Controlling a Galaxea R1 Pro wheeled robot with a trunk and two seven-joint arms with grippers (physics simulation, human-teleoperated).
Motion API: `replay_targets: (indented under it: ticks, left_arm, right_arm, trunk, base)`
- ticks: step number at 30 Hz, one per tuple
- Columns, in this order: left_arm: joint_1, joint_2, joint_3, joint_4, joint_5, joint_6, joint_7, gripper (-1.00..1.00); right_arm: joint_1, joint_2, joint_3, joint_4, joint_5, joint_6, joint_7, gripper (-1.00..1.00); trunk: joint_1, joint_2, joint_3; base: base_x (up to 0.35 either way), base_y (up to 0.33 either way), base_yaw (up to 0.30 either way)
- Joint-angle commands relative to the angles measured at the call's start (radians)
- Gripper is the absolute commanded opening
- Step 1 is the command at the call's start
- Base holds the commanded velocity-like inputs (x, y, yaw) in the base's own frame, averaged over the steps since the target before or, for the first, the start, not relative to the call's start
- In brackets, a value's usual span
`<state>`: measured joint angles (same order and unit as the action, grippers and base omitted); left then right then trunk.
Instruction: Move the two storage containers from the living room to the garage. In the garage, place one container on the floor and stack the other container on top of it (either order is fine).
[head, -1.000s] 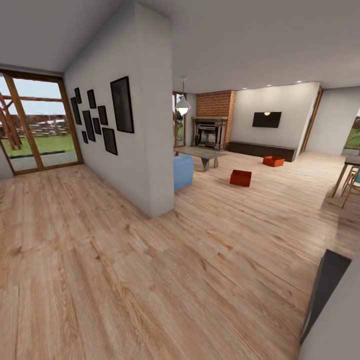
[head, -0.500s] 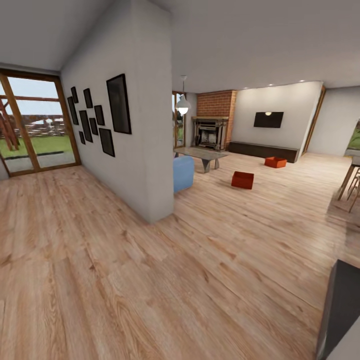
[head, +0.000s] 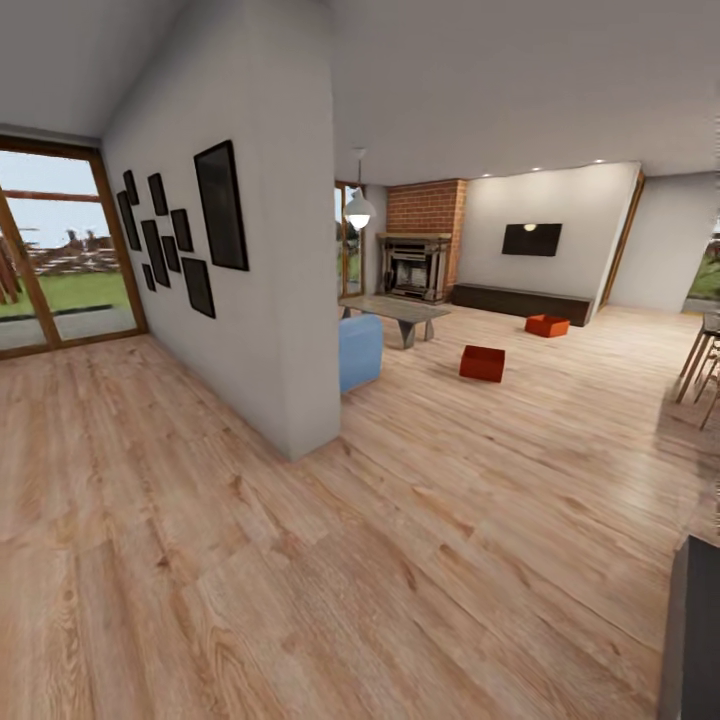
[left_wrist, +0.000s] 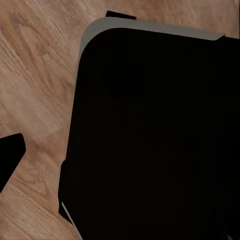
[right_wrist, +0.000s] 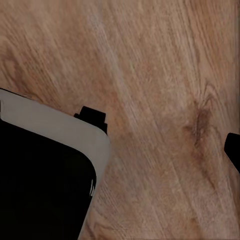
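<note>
Two orange-red bins sit on the wood-plank floor (head: 420, 540) right of centre, well apart: nearer bin (head: 482, 363) in the open, farther bin (head: 547, 325) just before the low dark cabinet (head: 522, 301). Neither has been picked up; the robot looks to be on approach. A white wall (head: 290, 300) hides most of the blue sofa (head: 359, 351). Wrist views show floor and dark robot body; dark slivers at the edges may be fingertips, so I cannot tell either gripper's opening.

Light wood-plank floor (head: 420, 520) of the living room

Bearing two orange-red storage containers, nearer one (head: 482, 363) at 1 o'clock, farther one (head: 547, 325) beyond it by the low dark cabinet (head: 520, 301); also blue sofa (head: 360, 351), coffee table (head: 398, 312).
</note>
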<state>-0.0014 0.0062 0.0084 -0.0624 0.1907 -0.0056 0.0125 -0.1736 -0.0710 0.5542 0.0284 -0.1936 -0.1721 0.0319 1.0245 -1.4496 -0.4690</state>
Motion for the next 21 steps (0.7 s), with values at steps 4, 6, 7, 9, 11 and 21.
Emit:
replay_targets:
  ticks: [4,6,7,9,11,21]
  left_arm:
    - [0.0,0.0,0.0,-0.001,0.006,-0.001,0.001,1.0]
    - [0.0,0.0,0.0,-0.001,0.006,-0.001,0.001,1.0]
    - [0.0,0.0,0.0,-0.001,0.006,-0.001,0.001,1.0]
    - [0.0,0.0,0.0,-0.001,0.006,-0.001,0.001,1.0]
    - [0.0,0.0,0.0,-0.001,0.006,-0.001,0.001,1.0]
    - [0.0,0.0,0.0,-0.001,0.006,-0.001,0.001,1.0]
  right_arm:
    - [-0.001,0.0,0.008,0.003,-0.011,-0.006,0.003,1.0]
    - [-0.001,0.0,0.008,0.003,-0.01,-0.006,0.003,1.0]
    - [-0.001,0.0,0.007,0.003,-0.01,-0.006,0.003,1.0]
    - [-0.001,0.0,0.007,0.003,-0.011,-0.006,0.003,1.0]
    - [-0.001,0.0,0.007,0.003,-0.011,-0.006,0.003,1.0]
    - [-0.001,0.0,0.007,0.003,-0.012,-0.006,0.003,1.0]
  trunk:
    - [0.001,0.0,-0.001]
    - [0.001,0.0,-0.001]
    - [0.001,0.0,-0.001]
    - [0.001,0.0,-0.001]
    - [0.001,0.0,-0.001]
    - [0.001,0.0,-0.001]
  base:
    - [0.321,0.0,-0.234]
    - [0.321,0.0,-0.246]
    - [0.321,0.0,-0.247]
    - [0.321,0.0,-0.248]
    - [0.321,0.0,-0.248]
    - [0.321,0.0,-0.246]
